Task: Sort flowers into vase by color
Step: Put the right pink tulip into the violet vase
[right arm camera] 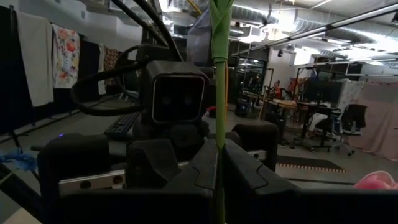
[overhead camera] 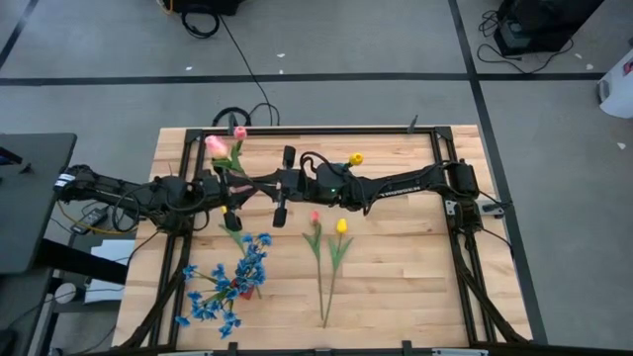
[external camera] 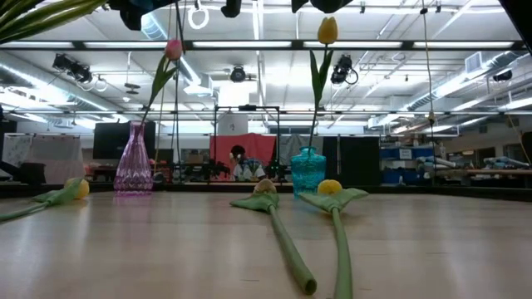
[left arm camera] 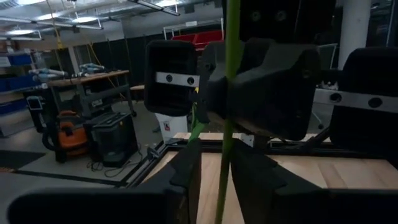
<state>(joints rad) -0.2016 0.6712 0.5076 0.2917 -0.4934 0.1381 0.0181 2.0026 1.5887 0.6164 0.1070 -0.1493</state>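
High above the table's left part, my left gripper (overhead camera: 245, 186) and my right gripper (overhead camera: 265, 184) face each other, the right shut on the green stem of one pink tulip (overhead camera: 216, 146), the left still closing on it. A second pink tulip (external camera: 173, 48) stands in the pink vase (external camera: 133, 170). A yellow tulip (external camera: 327, 29) stands in the blue vase (external camera: 308, 170). One pink tulip (overhead camera: 315, 216) and one yellow tulip (overhead camera: 341, 225) lie flat on the wood, heads toward the far edge. Blue sprays (overhead camera: 227, 282) lie near the left. Another yellow tulip (external camera: 79, 187) lies at the left, mostly hidden under the left arm. My left gripper (left arm camera: 217, 168) is closing on the pink tulip's stem (left arm camera: 222, 155) between its two fingers (left arm camera: 186, 174), coming level from the table's left, fingers across the stem. The flower is lifted clear of the table. My right gripper (right arm camera: 217, 162) pinches the same stem (right arm camera: 218, 134) between its fingers (right arm camera: 199, 168), coming level from the table's right, fingers across the stem. The stem's leafy part (right arm camera: 219, 25) runs on past the fingers.
Both vases stand by the table's far edge, under and behind the arms. A black frame (overhead camera: 450, 178) runs around the tabletop. Bare wood (overhead camera: 406, 267) shows on the near right. A person (external camera: 239, 162) sits in the room far behind the table.
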